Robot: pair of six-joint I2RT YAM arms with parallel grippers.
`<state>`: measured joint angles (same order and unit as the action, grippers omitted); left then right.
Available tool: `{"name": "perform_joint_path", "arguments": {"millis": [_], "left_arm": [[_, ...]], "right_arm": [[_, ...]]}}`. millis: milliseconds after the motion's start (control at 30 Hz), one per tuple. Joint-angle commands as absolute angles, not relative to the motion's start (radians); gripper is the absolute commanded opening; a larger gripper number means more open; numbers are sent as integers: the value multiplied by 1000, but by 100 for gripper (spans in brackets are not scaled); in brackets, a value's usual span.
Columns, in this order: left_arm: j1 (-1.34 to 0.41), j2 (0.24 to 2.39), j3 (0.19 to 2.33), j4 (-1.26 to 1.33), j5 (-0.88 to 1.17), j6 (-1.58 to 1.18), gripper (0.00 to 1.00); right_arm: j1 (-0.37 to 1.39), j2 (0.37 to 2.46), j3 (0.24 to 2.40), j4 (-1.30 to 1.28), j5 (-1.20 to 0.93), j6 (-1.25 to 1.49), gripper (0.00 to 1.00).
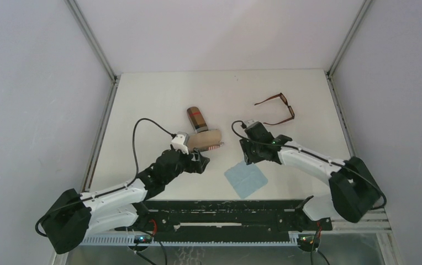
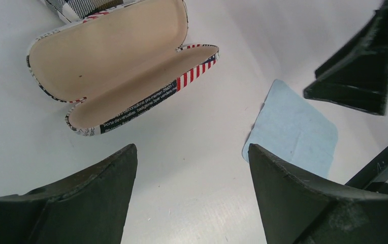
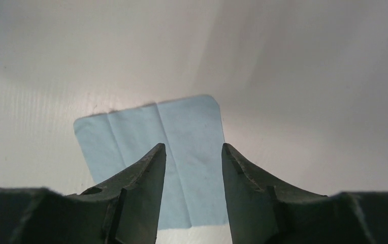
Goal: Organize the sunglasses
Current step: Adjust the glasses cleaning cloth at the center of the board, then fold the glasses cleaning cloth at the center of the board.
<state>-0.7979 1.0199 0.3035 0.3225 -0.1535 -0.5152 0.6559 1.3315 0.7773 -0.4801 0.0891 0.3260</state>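
One pair of sunglasses, with a reddish-brown frame and its temple arms unfolded, lies on the white table at the back right, away from both arms. My left gripper is open and empty, just in front of an open flag-print case whose beige inside holds nothing. My right gripper hangs over a light blue cloth. Its jaws are parted with nothing between them, so it is open.
A closed brown case lies right behind the open one. In the left wrist view the cloth lies to the right, with the right arm's fingers above it. White walls bound the table on three sides.
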Motion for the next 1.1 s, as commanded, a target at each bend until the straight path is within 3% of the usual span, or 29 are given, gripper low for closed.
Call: {"name": "perform_joint_path", "arguments": {"millis": [0, 267, 600, 833, 1067], "left_arm": [[-792, 953, 341, 300, -173, -524, 84], [-792, 841, 302, 248, -209, -519, 84], [-792, 847, 313, 245, -197, -515, 83], [-793, 841, 311, 236, -196, -513, 83], [-792, 832, 305, 217, -214, -517, 84]], "right_arm": [[646, 1466, 881, -462, 56, 159, 45], [623, 1624, 983, -519, 25, 52, 45], [606, 1717, 1028, -568, -15, 13, 41], [601, 1756, 1034, -611, -42, 36, 26], [561, 1724, 1004, -607, -3, 126, 5]]}}
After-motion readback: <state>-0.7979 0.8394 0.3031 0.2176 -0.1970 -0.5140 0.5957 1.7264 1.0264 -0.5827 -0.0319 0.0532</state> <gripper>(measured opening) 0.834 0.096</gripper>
